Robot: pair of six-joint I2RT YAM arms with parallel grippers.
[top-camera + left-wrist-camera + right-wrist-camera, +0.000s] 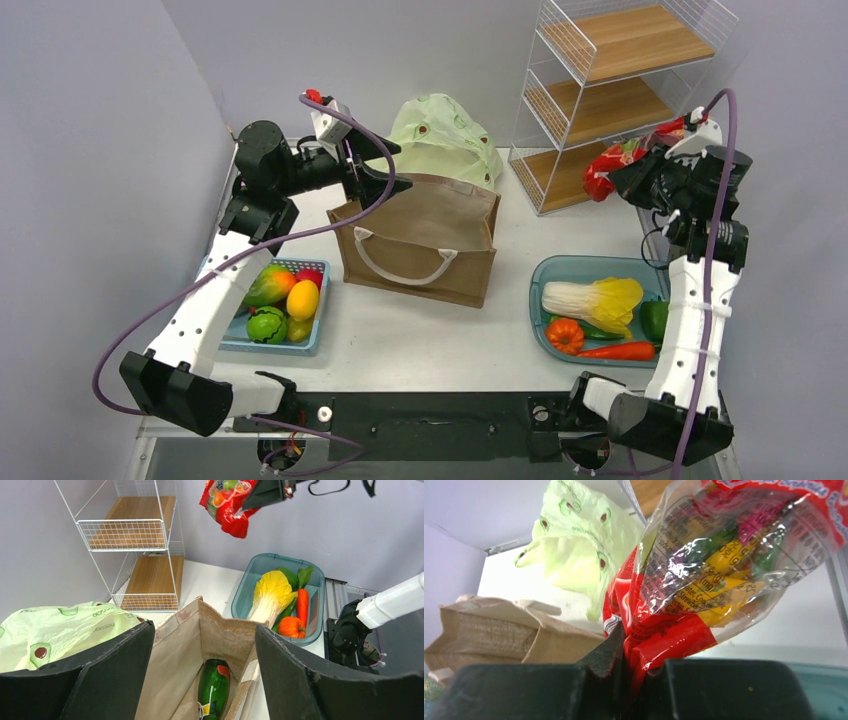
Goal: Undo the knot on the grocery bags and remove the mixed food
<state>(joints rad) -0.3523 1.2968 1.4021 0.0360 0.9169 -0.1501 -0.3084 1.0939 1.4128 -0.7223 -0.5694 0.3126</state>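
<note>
- Black fingers of the left claw [204, 630] are seen closest, filling the lower frame of the left wrist view. They are spread wide, nothing is held, and they are poised over the brown paper bag [420, 240].
- At the centre of the tabletop [420, 345] the paper bag is stood upright. Its stiff walls are judged to keep the mouth open unaided.
- Just behind it, at upper centre, the pale green plastic bag [440, 135] is slumped. It is judged thin, limp and easily torn. Its mouth appears open, and no tied knot can be made out.
- At upper right, near the wire shelf [600, 90], the red packet [704, 580] is pinched by its lower edge in the closed right claw [634, 677]. It is judged light and slippery, and best held by a seam.
- Inside the paper bag, the dark green bottle [214, 685] is seen lying at the bottom. It is judged rigid, smooth and comparatively heavy, and should be gripped across its body.
</note>
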